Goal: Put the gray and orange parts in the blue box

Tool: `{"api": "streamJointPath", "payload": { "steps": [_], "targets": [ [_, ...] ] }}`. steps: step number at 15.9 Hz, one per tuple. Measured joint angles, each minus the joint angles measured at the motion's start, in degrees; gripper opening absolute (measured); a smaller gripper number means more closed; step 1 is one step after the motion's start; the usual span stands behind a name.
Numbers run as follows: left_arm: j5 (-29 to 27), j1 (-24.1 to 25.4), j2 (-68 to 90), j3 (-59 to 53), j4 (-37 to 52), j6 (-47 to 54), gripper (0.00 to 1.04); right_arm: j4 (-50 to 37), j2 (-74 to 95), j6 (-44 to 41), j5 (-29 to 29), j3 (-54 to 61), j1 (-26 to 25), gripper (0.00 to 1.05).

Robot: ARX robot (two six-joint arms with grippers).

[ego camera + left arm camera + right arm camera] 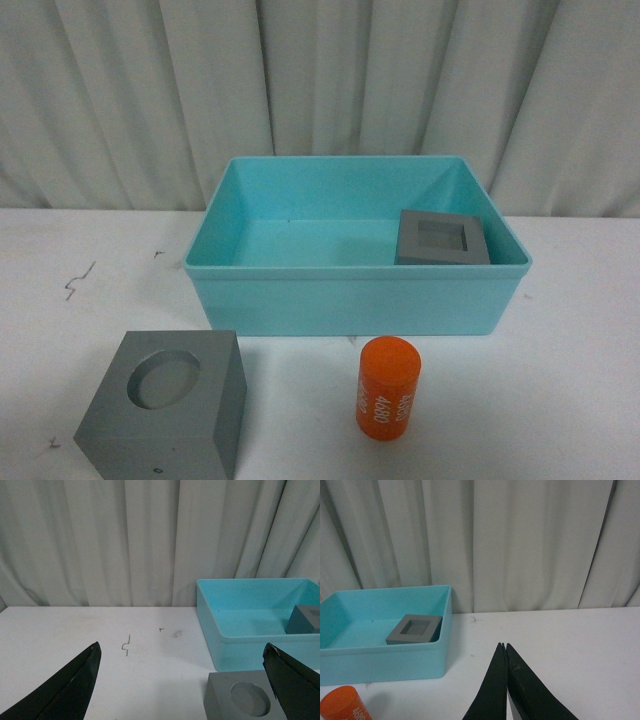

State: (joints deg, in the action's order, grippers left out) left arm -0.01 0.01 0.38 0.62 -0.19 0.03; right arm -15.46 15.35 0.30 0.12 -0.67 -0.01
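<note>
- The bench [560, 400] is white and carries everything; in the front view you see neither arm
- The blue box [350, 305] sits mid-bench toward the back, open top up, its long axis running left to right
- The round-recess gray block [165, 405] stands outside the box at the front left, recess up. It lies just ahead of the left end effector [181, 649], off toward one finger rather than centred. That end effector is spread wide and empty, so your left arm looks the nearer one for this block
- The square-recess gray block [442, 238] already rests inside the box, against its right side
- The orange cylinder [388, 388] stands upright just in front of the box, right of centre, long axis vertical. The right end effector [504, 646] is pinched together on nothing, and I judge the cylinder lies to its left, so you would open before reaching
- White digits run up the cylinder's side and read 4680; a second print beside them is turned partly away
</note>
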Motion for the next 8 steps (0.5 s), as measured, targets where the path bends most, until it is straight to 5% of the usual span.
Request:
{"api": "streamJointPath", "payload": {
  "steps": [7,8],
  "targets": [
    [0.0,0.0,0.0,0.0,0.0,0.0,0.98,6.0,-5.8,0.0,0.0,0.0,0.0,0.02],
    [0.0,0.0,0.0,0.0,0.0,0.0,0.98,13.7,-10.5,0.0,-0.1,0.0,0.0,0.02]
  ]
}}
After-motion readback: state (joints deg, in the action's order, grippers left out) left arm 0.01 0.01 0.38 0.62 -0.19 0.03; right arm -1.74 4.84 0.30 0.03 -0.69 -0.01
